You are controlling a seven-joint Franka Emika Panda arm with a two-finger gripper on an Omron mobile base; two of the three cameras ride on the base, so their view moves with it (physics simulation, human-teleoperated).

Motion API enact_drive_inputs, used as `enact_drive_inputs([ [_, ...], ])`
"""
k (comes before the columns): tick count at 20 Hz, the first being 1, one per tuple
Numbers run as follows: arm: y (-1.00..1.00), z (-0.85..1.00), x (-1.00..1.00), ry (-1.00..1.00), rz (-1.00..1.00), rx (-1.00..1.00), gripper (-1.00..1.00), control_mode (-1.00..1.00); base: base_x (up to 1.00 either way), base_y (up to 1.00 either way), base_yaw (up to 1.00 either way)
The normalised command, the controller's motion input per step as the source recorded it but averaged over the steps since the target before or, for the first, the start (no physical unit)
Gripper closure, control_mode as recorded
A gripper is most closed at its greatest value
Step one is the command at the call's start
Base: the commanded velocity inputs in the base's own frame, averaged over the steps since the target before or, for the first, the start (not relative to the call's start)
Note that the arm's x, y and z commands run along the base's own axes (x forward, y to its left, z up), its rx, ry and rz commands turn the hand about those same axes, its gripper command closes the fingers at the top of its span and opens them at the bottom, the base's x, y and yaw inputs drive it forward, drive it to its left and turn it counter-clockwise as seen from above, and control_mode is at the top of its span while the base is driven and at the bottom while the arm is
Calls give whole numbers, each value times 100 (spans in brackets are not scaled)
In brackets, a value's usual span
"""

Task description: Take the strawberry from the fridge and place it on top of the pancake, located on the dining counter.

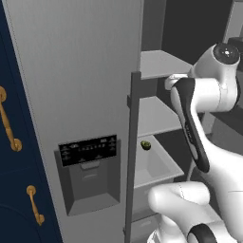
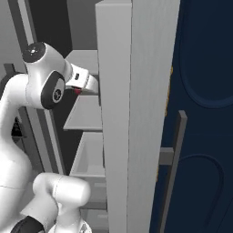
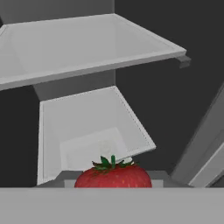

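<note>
- Fridge [image 1: 71, 95]: grey, one door shut, carrying a black dispenser panel [image 1: 88, 151] and a long dark handle [image 1: 132, 152]. The compartment beside that door stands open, with light grey shelves [image 1: 159, 64] inside.
- Arm: white, reaching into the open compartment of the fridge at the level of the upper shelves.
- Tool [image 2: 84, 88]: in the right base view it sits just behind the edge of the fridge door, between two shelves. Its fingertips are hidden, so how far apart the fingers stand cannot be told.
- Strawberry [image 3: 113, 175]: red with a green leafy top, lying at the bottom edge of the hand view, right up against the tool. A small red spot [image 2: 77, 91] at the tool in the right base view matches it. Whether the fingers have actually closed on it cannot be confirmed.
- Fridge interior, hand view: a flat shelf [image 3: 87, 43] lies past the strawberry, with a light grey open bin [image 3: 87, 127] nearer.
- Small dark green-yellow fruit [image 1: 145, 145]: rests in a lower bin of the fridge, well below the tool.
- Navy cabinets [image 1: 19, 180] with gold handles [image 1: 34, 204] flank the fridge.
</note>
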Motion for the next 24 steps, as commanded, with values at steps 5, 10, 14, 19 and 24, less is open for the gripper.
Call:
enact_drive_inputs([
  [5,1,-33,-79,12,0,0,100,-100,0,0,0],
  [10,8,-53,-52,7,0,0,100,-100,0,0,0],
  [14,3,-44,-48,3,0,0,100,-100,0,0,0],
  [19,0,-37,-18,0,0,0,100,-100,0,0,0],
  [24,0,-7,-6,1,0,0,100,100,-6,0,0],
])
